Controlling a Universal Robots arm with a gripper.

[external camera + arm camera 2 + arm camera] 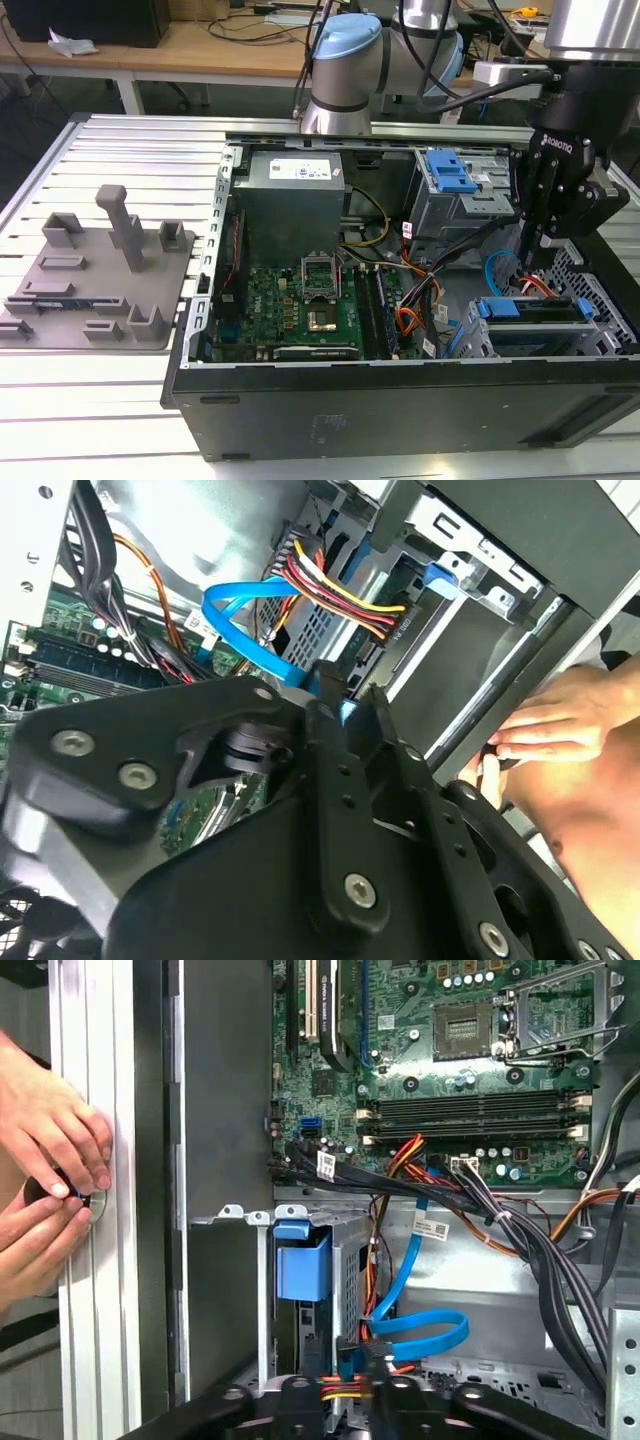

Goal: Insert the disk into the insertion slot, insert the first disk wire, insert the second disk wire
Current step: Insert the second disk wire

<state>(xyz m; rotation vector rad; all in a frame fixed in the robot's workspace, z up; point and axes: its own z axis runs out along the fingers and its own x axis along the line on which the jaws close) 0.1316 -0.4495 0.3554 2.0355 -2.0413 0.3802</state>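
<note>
The disk (530, 308) sits in the slot (545, 340), its back facing the cables. The gripper (541, 262) hovers at that back end, fingers nearly closed around the blue wire's (425, 1332) plug, presumably lining it up with the socket.

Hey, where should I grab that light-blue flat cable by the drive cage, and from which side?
Probably the straight stretch just behind its plug end, not the loop. The light-blue flat cable is thin and flat, so pinch across its two broad faces. Come in through the open side of the case, since the red-orange wire bundle crowds it alongside.
</note>
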